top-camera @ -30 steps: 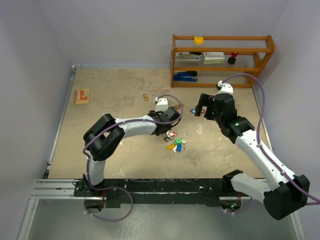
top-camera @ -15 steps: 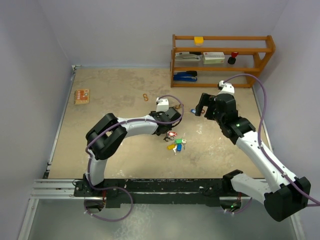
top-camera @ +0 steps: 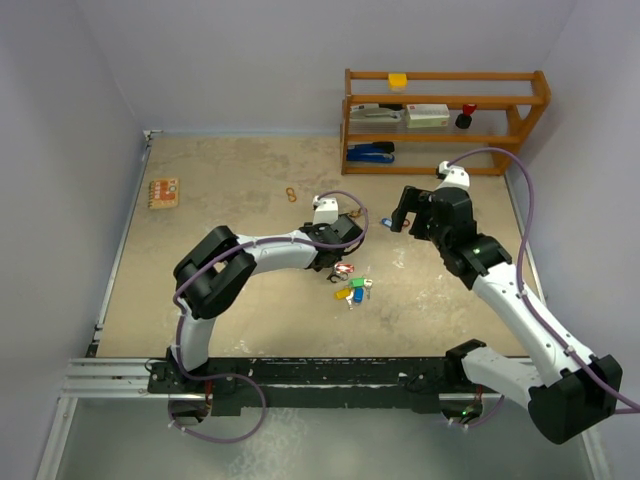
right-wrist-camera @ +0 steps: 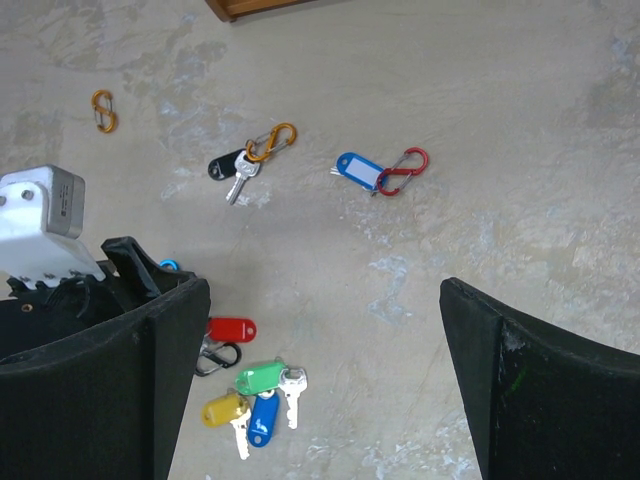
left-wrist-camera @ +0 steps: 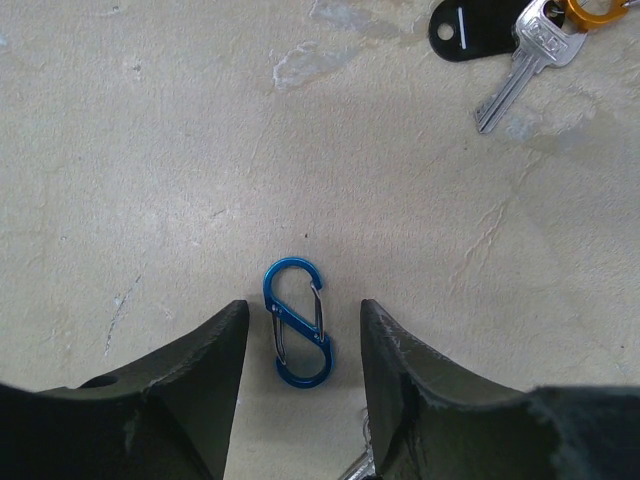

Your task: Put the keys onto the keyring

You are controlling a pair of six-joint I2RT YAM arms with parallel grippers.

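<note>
Top view: the left gripper (top-camera: 336, 262) hangs low over the table (top-camera: 220, 215), its fingers parted. A bunch of keys (top-camera: 352, 291) lies just beyond its fingertips, on the near side. The right gripper (top-camera: 400, 213) is raised with its fingers spread wide and nothing between them. A wooden shelf (top-camera: 445, 120) stands at the far edge.

Left wrist view: the 2 dark fingers (left-wrist-camera: 205, 365) stand apart on either side of a blue clip (left-wrist-camera: 297, 322) and do not touch it. The clip's long axis runs straight out from the fingers, leaning slightly. Well beyond the right finger lies a black-headed key (left-wrist-camera: 520, 60). Its axis is diagonal and its blade points back toward the fingers. An orange clip (left-wrist-camera: 598, 10) sits at its head.

Right wrist view: the open fingers (right-wrist-camera: 540, 385) frame the table. Just off the left finger, a red-headed key (right-wrist-camera: 232, 328) lies crosswise. Below it, green-headed (right-wrist-camera: 260, 378) and yellow-headed (right-wrist-camera: 225, 408) keys and a blue-headed key (right-wrist-camera: 262, 420) are bunched, and the bare blades point back toward the camera. Farther out between the fingers, a second blue-headed key (right-wrist-camera: 358, 170) lies crosswise, hooked to a red clip (right-wrist-camera: 405, 170). A lone orange clip (right-wrist-camera: 102, 110) lies far beyond the left finger.
</note>
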